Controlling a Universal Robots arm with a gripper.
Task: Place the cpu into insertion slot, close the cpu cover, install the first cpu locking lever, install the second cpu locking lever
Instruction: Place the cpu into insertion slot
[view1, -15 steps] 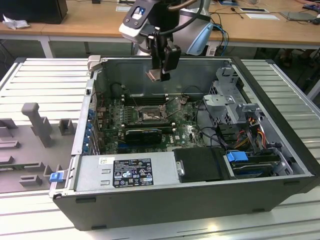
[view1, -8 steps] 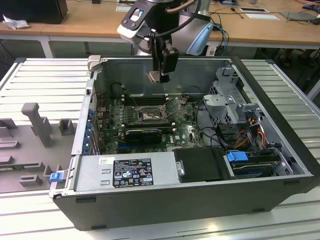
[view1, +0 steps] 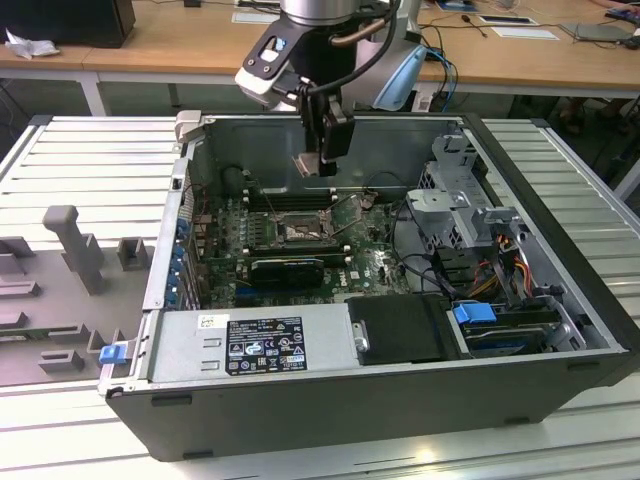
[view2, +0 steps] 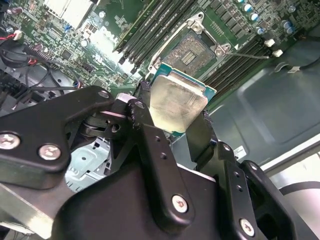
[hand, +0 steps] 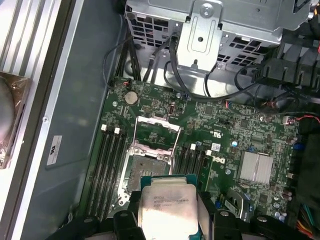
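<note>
Robotics laboratory: open dark-grey metal computer case (view1: 330, 410) at centre on a ribbed pale metal bench (view1: 80, 150); light wooden desks (view1: 160, 45) across the upper edge of the exterior view

The silvery-beige cpu (view2: 177, 102) has a teal-green rim, the pincer (view2: 174, 117) is black, the motherboard (hand: 225, 130) green.

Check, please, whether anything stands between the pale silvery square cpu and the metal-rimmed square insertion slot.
Nothing visible does. The black gripper holds the cpu above the insertion slot, whose dark centre lies bare; the thin silvery cpu cover is hinged open beside it.
</note>
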